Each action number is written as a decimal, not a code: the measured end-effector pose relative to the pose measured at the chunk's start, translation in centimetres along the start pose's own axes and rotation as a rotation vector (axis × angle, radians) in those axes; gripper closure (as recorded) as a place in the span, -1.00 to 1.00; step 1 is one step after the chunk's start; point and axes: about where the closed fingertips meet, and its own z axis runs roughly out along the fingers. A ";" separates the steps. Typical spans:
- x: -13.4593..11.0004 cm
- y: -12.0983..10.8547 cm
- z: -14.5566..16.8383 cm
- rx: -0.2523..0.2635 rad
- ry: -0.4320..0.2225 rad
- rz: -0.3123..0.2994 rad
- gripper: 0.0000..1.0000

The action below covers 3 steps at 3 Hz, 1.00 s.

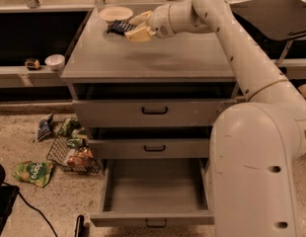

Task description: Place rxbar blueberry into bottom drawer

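Observation:
The rxbar blueberry, a dark navy bar, is held in my gripper above the grey cabinet top at the back, just in front of a white bowl. My gripper reaches in from the right at the bar's right end, low over the top. Its two pale fingers are shut, with the bar's end between them. The bottom drawer is pulled out towards me and its inside shows nothing in it. The two shallower drawers above it are closed.
A wire basket with snack packs stands on the floor to the left of the cabinet, with a green bag and a blue-and-white chip bag near it. A small white cup sits on the left shelf. A dark tray surface is at the right.

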 end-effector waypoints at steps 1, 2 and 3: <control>-2.6 6.0 -1.5 -0.150 -0.048 -0.108 1.00; -3.9 12.0 -3.5 -0.263 -0.047 -0.162 1.00; -1.1 18.3 -4.2 -0.390 0.012 -0.105 1.00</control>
